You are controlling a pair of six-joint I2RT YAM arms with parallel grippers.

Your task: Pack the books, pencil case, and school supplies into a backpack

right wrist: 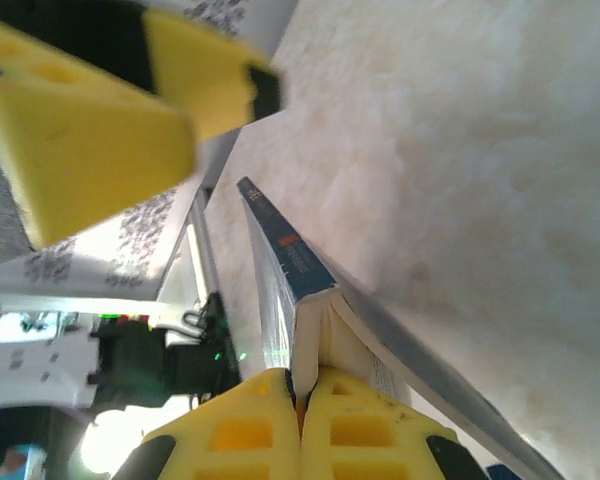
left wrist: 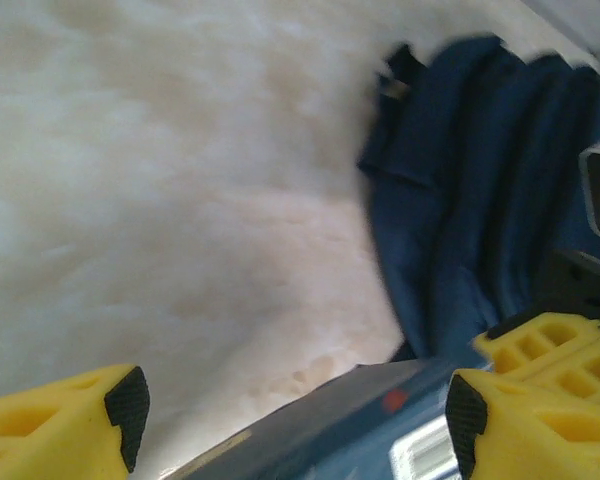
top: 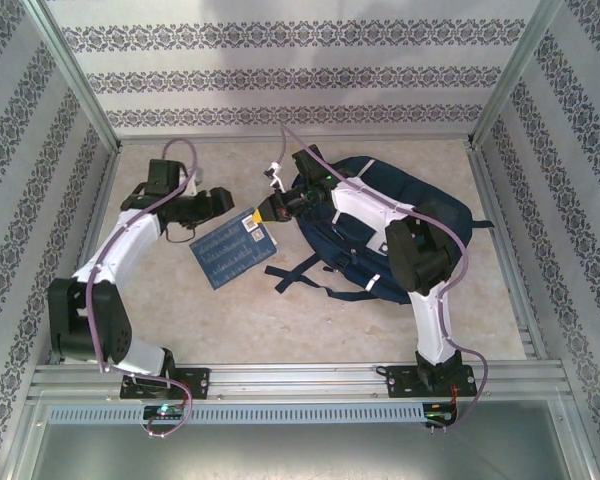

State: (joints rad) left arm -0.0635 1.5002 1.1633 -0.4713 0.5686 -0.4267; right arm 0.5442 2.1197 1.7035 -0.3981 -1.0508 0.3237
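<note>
A dark blue book (top: pixel 225 255) lies on the pale marbled table (top: pixel 280 320), at 9 o'clock from the backpack (top: pixel 365 172). The right gripper (right wrist: pixel 302 395) pinches the book's 2 o'clock corner. The left gripper (left wrist: pixel 298 410) hangs with its fingers spread at the book's 12 o'clock edge. Banded patterned wallpaper (top: pixel 280 60) lines three sides.

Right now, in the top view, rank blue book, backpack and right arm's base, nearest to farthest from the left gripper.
1. Blue book, right beside the left gripper.
2. Backpack, to its right.
3. Right arm's base, at the near edge.
</note>
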